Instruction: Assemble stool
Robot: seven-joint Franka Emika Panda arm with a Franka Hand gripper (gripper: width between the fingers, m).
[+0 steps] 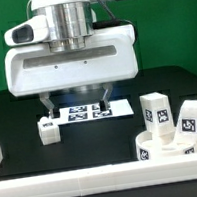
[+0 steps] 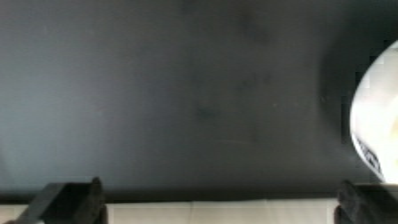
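The marker board (image 1: 88, 112) is showing white with black square tags on the black bench (image 1: 9, 120). Toward the exterior view's left of it, a leg (image 1: 47, 129) is showing white with a black-and-white tag; toward that view's right, two more legs (image 1: 154, 112) and the seat (image 1: 166, 150) are showing the same.

Green backdrop (image 1: 170, 47) behind black matte tabletop (image 1: 10, 118); white border rail (image 1: 97, 177) along tabletop's near edge.
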